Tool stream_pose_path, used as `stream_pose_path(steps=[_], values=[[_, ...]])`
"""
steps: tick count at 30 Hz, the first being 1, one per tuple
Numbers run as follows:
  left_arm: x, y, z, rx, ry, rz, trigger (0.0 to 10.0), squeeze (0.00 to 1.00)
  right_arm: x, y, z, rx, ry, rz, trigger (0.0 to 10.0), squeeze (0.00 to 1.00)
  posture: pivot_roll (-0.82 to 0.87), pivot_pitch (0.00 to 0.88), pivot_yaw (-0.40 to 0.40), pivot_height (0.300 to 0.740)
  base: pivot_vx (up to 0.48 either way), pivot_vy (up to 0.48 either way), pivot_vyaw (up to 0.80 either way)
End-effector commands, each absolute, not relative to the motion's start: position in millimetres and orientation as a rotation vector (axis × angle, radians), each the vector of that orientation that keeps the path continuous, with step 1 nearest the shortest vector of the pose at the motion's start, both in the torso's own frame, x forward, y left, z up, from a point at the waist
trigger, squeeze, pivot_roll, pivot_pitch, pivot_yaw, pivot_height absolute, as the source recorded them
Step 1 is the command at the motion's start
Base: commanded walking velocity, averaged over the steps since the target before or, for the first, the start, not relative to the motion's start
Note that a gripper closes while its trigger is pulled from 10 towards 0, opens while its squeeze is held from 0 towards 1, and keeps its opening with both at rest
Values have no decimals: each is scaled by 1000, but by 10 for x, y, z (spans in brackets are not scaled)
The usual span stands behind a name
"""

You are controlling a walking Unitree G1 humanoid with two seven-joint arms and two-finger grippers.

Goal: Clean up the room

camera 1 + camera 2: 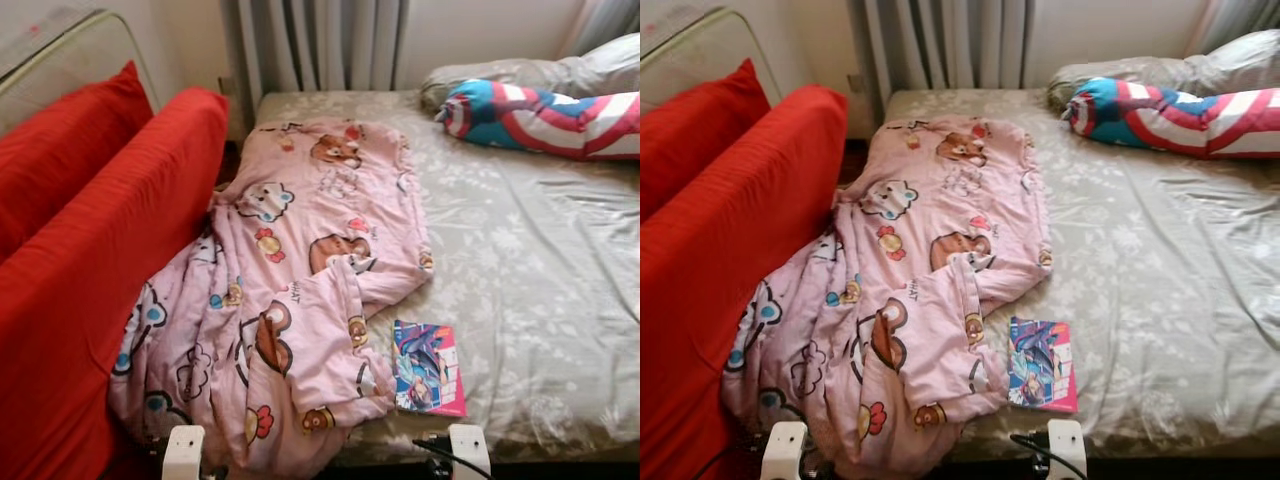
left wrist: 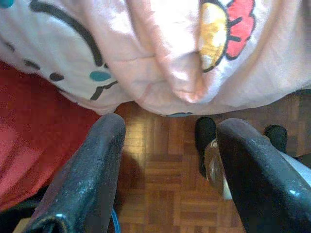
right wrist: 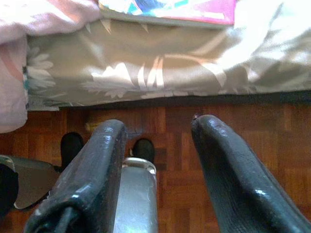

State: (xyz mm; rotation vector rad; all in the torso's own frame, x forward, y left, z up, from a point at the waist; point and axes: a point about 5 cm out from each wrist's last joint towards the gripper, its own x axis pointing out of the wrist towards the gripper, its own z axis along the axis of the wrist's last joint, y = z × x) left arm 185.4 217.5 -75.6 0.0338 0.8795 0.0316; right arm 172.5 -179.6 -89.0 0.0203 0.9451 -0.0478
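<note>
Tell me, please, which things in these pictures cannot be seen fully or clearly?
- Pink blanket: its lower end hangs past the bed's edge, cut off by the frame bottom in the eye views.
- Magazine: cover print too small to read.
- Striped pillow: cut off by the right edge.
- Red sofa: cut off by the left edge.

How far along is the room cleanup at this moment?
Nothing looks done yet. The pink cartoon blanket lies crumpled, spilling off the bed toward the red sofa, and a colourful book sits near the bed's edge. The left gripper and right gripper hang open and empty above the wooden floor.
</note>
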Motion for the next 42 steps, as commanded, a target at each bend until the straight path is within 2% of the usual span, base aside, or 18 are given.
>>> stream_pose_path(steps=[1, 12, 42], values=[[1796, 2187, -783, 34, 897, 33, 10000, 0, 1681, -1789, -910, 22, 959, -48, 10000, 0, 79, 92, 30, 740, 0, -345, 0], [1797, 2186, -783, 35, 896, 32, 10000, 0, 1680, -1788, -911, 20, 959, -44, 10000, 0, 80, 92, 30, 740, 0, -348, 0], [1794, 2186, -782, 9, 885, 49, 10000, 0, 1687, -1805, -904, 59, 944, -101, 10000, 0, 82, 91, 29, 740, 0, 0, 0]])
